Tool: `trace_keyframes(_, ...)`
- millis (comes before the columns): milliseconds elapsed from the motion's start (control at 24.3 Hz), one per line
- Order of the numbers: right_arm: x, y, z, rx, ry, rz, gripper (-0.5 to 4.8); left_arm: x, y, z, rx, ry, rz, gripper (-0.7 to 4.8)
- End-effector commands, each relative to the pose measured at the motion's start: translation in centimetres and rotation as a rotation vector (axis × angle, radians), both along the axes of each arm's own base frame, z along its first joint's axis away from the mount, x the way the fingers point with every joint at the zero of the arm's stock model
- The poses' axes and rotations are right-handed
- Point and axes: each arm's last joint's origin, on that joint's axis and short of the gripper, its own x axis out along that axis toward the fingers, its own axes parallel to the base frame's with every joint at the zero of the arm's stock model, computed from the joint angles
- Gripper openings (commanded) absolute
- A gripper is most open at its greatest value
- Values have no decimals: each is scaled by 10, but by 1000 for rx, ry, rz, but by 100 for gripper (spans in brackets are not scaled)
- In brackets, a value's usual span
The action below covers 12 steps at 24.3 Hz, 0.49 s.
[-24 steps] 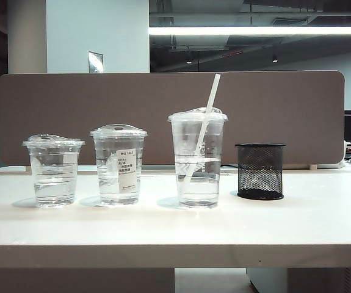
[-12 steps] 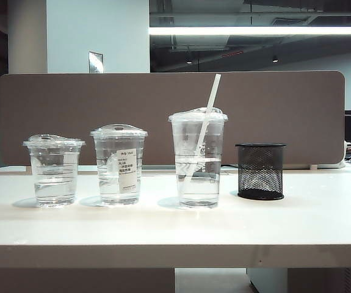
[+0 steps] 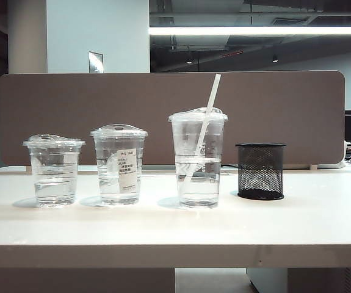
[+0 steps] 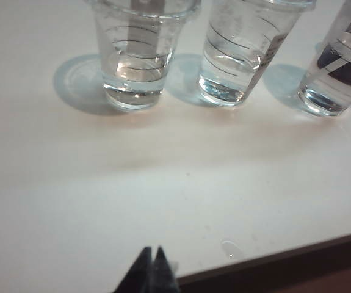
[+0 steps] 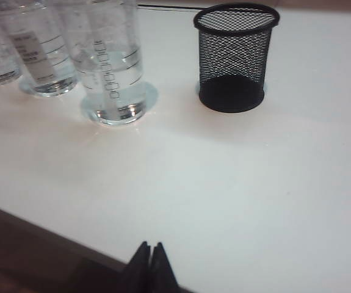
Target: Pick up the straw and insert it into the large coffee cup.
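At the table's near edge we see the left gripper [image 4: 152, 268] and right gripper [image 5: 149, 264], both pressed together, holding nothing. Farther back, the straw [image 3: 206, 119] leans inside the large coffee cup [image 3: 198, 160], beside the black mesh holder [image 3: 260, 171].

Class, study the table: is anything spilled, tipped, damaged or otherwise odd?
A small drop of water is spilled near the table's front edge. The three cups and the black mesh holder stand upright, and the straw leans inside the large coffee cup. The left gripper and right gripper are shut near the table's front edge.
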Motion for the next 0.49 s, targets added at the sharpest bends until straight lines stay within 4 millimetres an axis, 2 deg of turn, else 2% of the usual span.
trace_keyframes(41, 1, -1, 0, -16, -17, -13, 22, 0, 0, 2, 0, -13, -1, -4)
trace_keyframes(206, 6, -7, 4, 9, -92, -86, 22, 0, 0, 2, 0, -13, -1, -4)
trace_keyframes(288, 11, -13, 5, 39, -181, -156, 22, 0, 0, 2, 1, -14, -1, -4)
trace_keyframes(494, 13, -26, 7, 39, -207, -278, 22, 0, 0, 2, 0, -13, -1, -4)
